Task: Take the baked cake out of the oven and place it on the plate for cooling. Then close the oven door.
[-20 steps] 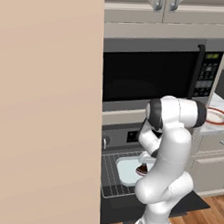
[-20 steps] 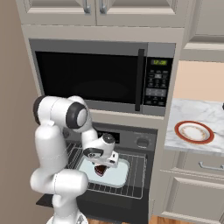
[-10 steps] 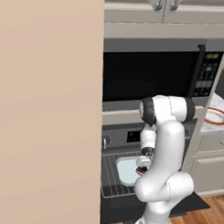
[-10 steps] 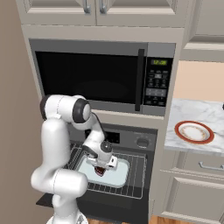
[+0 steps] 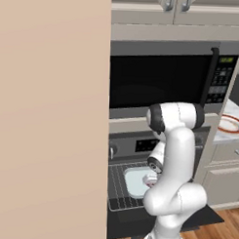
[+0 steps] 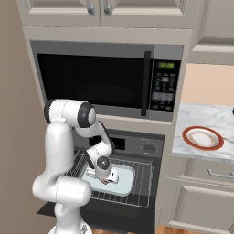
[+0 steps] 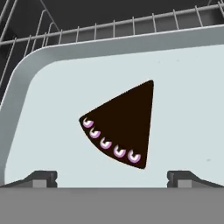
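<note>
A kitchen wall holds the oven (image 6: 137, 148), its door (image 5: 206, 218) dropped open. The gripper (image 7: 112, 177) hangs with jaws spread wide, holding nothing, just above the cake (image 7: 122, 124), which lies on a tray (image 7: 188, 87) on the rack (image 6: 141, 183). The plate (image 6: 203, 137) sits on the worktop (image 6: 201, 121), well off to its right.
</note>
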Motion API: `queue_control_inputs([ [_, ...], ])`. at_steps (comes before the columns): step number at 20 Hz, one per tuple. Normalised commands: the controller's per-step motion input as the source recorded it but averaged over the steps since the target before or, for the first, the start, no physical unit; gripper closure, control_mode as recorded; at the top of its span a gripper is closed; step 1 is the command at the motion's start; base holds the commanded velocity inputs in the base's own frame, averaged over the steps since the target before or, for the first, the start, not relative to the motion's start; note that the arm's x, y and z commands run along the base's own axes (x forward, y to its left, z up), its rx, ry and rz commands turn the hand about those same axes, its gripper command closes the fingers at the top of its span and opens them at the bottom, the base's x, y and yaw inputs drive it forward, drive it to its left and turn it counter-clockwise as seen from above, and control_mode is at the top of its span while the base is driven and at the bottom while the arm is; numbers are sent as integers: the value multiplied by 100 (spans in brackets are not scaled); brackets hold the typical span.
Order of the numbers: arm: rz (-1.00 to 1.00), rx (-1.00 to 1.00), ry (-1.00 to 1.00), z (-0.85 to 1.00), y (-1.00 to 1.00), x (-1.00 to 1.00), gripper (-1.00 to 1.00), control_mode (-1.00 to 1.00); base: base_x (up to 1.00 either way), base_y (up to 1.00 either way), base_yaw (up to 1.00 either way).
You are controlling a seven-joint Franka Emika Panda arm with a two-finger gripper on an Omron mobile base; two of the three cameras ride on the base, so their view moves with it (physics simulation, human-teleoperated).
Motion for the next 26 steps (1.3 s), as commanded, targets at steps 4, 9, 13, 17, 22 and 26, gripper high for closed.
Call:
queue_control_inputs([
  [4,-2,0,0,2,0,0,-100,-100,0,0,0],
  [9,-3,0,0,7,0,1,-100,-100,0,0,0],
  [13,0,0,-2,7,0,12,-100,-100,0,0,0],
  [17,0,0,-6,4,0,25,-100,-100,0,0,0],
  [22,0,0,0,0,0,23,-100,-100,0,0,0],
  [26,0,0,0,0,0,7,-100,-100,0,0,0],
])
